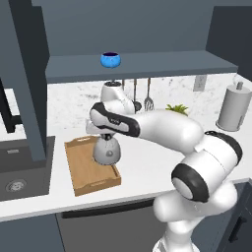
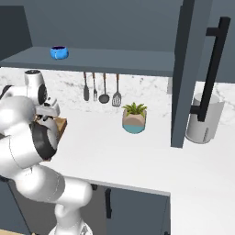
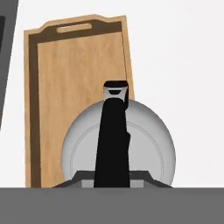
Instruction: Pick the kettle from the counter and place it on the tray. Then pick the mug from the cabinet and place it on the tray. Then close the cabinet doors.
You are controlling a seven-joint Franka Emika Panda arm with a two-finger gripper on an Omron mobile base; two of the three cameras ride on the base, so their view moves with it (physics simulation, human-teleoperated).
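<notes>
The grey kettle point(image 1: 107, 150) hangs from my gripper point(image 1: 105, 137), which is shut on its black arched handle point(image 3: 113, 140). It sits over the right rim of the wooden tray point(image 1: 87, 170), partly over the white counter point(image 1: 147, 165); I cannot tell whether it touches. From the hand view the kettle point(image 3: 148, 144) overlaps the tray's point(image 3: 70, 87) right edge. The blue mug point(image 1: 110, 60) stands on the cabinet shelf point(image 1: 162, 64) above, and appears as the mug point(image 2: 58, 52) in the right base view. Both cabinet doors point(image 2: 183, 69) stand open.
A dark sink point(image 1: 19, 170) lies left of the tray, under the open left door point(image 1: 29, 83). A plant pot point(image 2: 134, 120), hanging utensils point(image 2: 103, 89) and a paper towel roll point(image 1: 234, 106) stand along the back wall.
</notes>
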